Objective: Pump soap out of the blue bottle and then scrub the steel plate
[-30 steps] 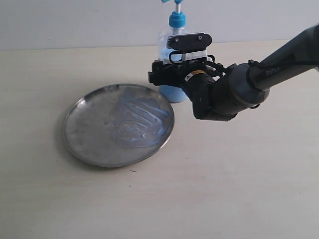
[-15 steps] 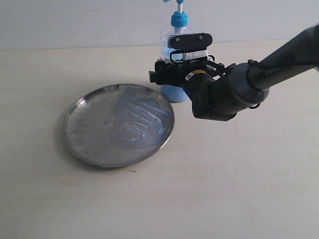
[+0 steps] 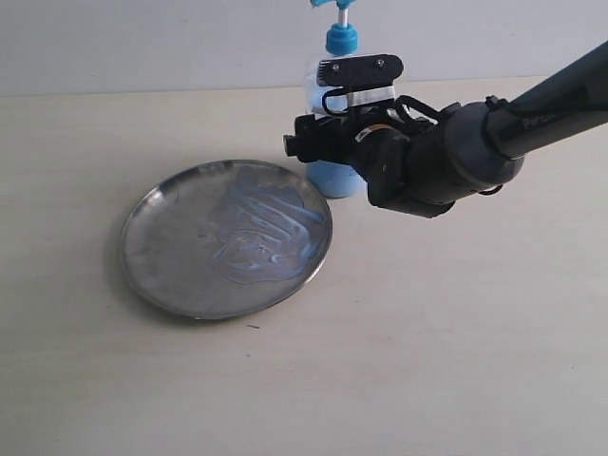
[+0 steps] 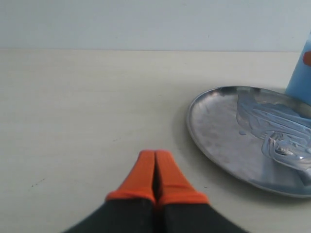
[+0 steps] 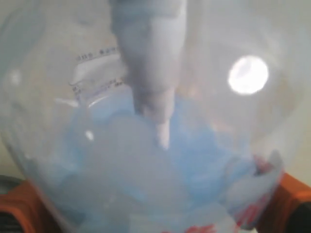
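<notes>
The blue bottle [image 3: 332, 177] stands upright at the far rim of the steel plate [image 3: 157, 271], its blue pump head [image 3: 341, 38] on top. My right gripper [image 3: 325, 144] is shut on the bottle's body. In the right wrist view the bottle [image 5: 160, 160] fills the frame, with an orange finger [image 5: 17, 206] on either side of it. Pale blue soap [image 3: 258, 233] is smeared in streaks over the plate's right half. My left gripper [image 4: 156, 156] is shut and empty, low over the table beside the plate [image 4: 218, 128]; it is out of the exterior view.
The pale tabletop [image 3: 427, 332] stretches all round the plate, and a white wall [image 3: 142, 43] runs behind the bottle. My right arm [image 3: 532, 104] comes in from the right edge at about the bottle's height.
My right gripper and wrist have risen slightly and shifted a little to the right and back. The bottle's pump head has moved slightly right with them. The plate and soap look unchanged.
</notes>
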Controlling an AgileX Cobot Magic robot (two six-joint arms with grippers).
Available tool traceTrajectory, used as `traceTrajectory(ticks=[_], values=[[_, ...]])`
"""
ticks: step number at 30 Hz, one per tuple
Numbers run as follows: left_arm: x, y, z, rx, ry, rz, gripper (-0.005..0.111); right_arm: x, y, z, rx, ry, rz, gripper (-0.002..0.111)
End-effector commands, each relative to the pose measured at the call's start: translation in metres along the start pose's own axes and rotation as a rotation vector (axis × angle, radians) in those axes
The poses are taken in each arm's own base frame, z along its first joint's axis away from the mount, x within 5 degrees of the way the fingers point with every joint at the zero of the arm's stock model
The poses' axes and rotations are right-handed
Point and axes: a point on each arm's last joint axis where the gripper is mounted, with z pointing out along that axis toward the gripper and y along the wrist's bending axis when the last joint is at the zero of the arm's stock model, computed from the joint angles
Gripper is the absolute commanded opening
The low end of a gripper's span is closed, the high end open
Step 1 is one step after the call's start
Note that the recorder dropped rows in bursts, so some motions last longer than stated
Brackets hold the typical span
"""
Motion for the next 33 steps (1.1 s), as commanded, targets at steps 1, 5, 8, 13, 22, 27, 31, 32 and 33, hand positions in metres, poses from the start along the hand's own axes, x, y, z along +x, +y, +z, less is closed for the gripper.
traceTrajectory(ticks=[1,5,8,13,22,27,31,32,33], values=[[0.000,0.000,0.000,-0.001,-0.016,0.005,0.000,-0.012,-0.005,-0.010,0.039,0.040,-0.031,0.000],[0.000,0.000,0.000,-0.001,-0.016,0.005,0.000,-0.017,-0.011,-0.015,0.101,0.070,-0.087,0.000],[0.000,0.000,0.000,-0.001,-0.016,0.005,0.000,-0.019,-0.014,-0.018,0.132,0.089,-0.104,0.000],[0.000,0.000,0.000,-0.001,-0.016,0.005,0.000,-0.021,-0.012,-0.022,0.110,0.142,-0.100,0.000],[0.000,0.000,0.000,-0.001,-0.016,0.005,0.000,-0.022,-0.021,-0.046,0.126,0.180,-0.101,0.000],[0.000,0.000,0.000,-0.001,-0.016,0.005,0.000,-0.011,-0.029,-0.062,0.127,0.217,-0.093,0.000],[0.000,0.000,0.000,-0.001,-0.016,0.005,0.000,-0.017,-0.030,-0.074,0.103,0.210,-0.062,0.000],[0.000,0.000,0.000,-0.001,-0.016,0.005,0.000,-0.018,-0.029,-0.076,0.084,0.216,-0.055,0.000],[0.000,0.000,0.000,-0.001,-0.016,0.005,0.000,-0.019,-0.028,-0.079,0.074,0.217,-0.047,0.000]])
